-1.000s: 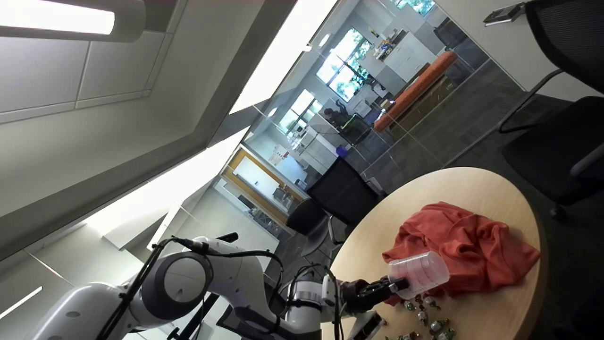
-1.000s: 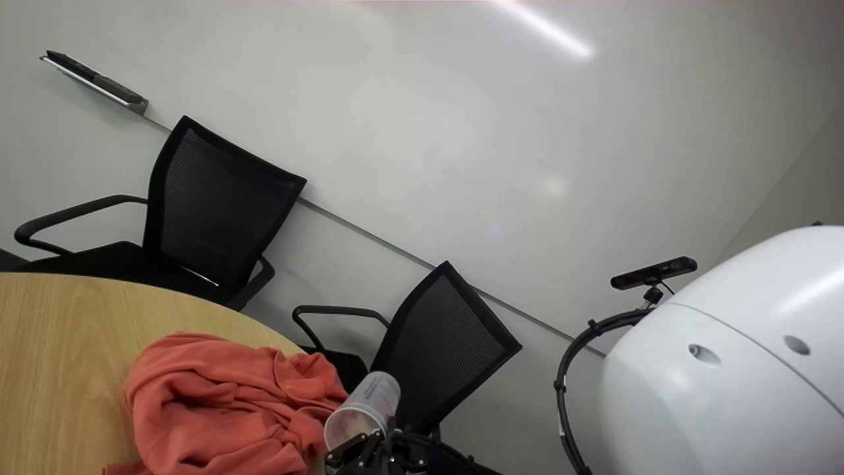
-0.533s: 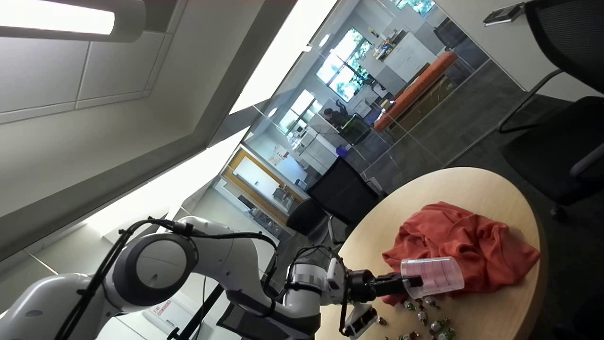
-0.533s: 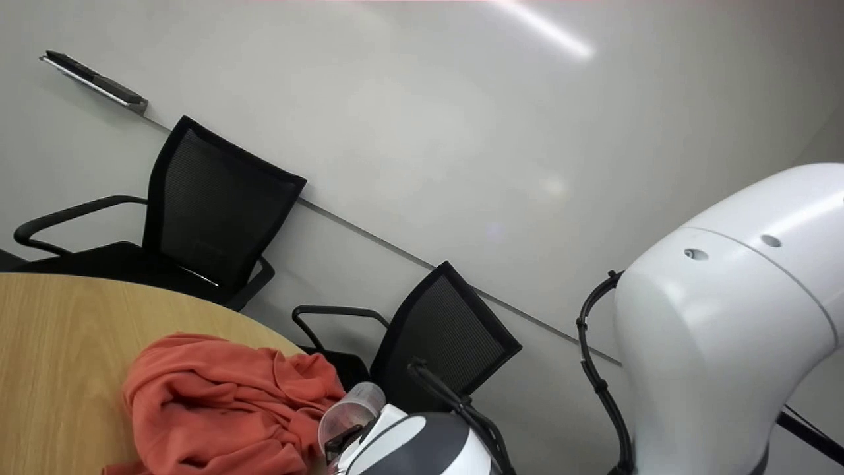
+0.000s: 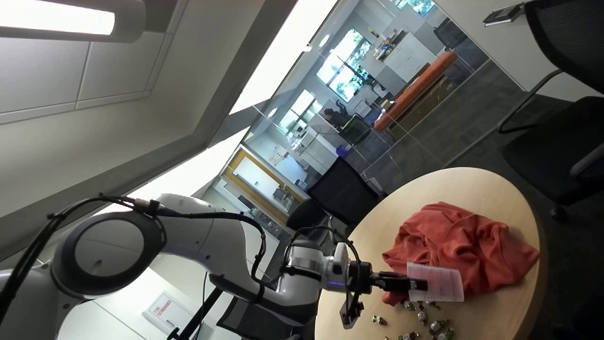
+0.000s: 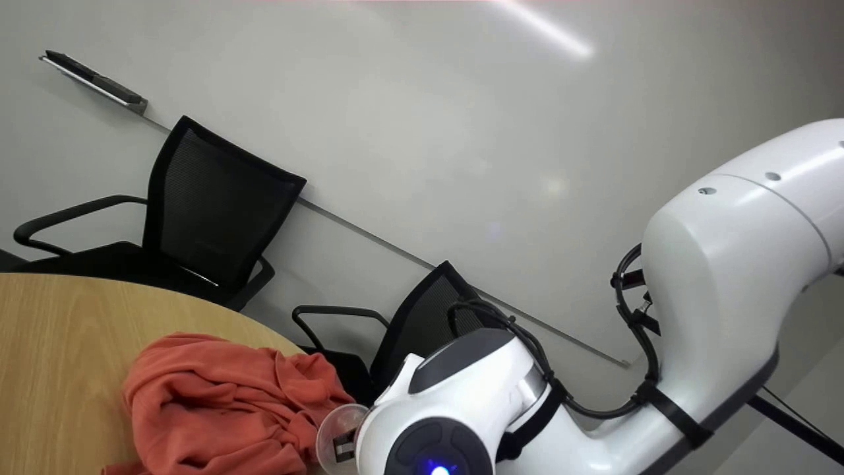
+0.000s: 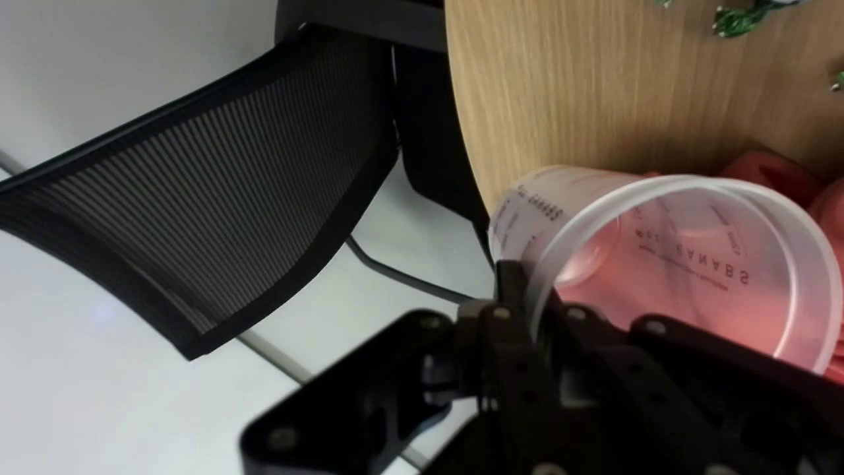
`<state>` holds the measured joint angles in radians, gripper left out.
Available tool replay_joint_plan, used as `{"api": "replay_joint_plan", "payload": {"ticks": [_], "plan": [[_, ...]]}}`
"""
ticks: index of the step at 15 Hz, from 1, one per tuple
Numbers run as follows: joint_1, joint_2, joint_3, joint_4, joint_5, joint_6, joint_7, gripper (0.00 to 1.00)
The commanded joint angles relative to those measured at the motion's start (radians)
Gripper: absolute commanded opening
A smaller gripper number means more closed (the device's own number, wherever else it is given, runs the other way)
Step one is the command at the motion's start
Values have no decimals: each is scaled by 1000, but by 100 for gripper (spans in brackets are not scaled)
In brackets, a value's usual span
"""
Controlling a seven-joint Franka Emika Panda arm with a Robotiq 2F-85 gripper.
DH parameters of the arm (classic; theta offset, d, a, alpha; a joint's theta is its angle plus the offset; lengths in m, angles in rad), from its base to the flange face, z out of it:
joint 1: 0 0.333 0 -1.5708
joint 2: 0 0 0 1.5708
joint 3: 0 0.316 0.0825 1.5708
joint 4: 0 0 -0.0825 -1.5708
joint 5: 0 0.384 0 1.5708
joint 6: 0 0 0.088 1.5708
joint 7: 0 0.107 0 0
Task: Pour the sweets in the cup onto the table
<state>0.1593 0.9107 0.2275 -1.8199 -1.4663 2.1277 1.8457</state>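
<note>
The gripper [image 7: 533, 297] is clamped right at the lip here, its fingers [image 7: 511, 280] pinched together on the thin wall of the plastic cup [image 7: 686, 277], one finger outside, the other tucked in past the rim! The cup juts out beyond them, tilted, round mouth facing us in the wrist view; how steep that tilt is, I can't tell. It's translucent, thick pale rim, tapering sides, small dark print on the wall, red showing through from the cloth [image 5: 462, 245]. And that cloth, what a heap: orange-red, soft, deeply rumpled. In an exterior view the cup overlaps its edge; whether the two touch isn't clear. Over to the desk [image 5: 472, 184], pale wood, curved edge, fine straight grain, and there are the sweets [image 5: 422, 315]! Twisted wrappers, shiny green and silver, scattered loosely, the nearest right along the cup's outline, one off on its own. Green wrapper ends show at the top of the wrist view. Past the desk's edge, a black chair [image 7: 231, 198], its mesh back finely ribbed.
</note>
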Motion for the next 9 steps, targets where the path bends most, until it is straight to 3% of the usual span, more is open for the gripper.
{"api": "replay_joint_plan", "payload": {"ticks": [1,6,9], "plan": [[-75,-119,6,-127,86,166,-109,1],[-127,-195,-23,-218,249,349,-266,1],[-123,-212,-53,-249,341,439,-329,1]]}}
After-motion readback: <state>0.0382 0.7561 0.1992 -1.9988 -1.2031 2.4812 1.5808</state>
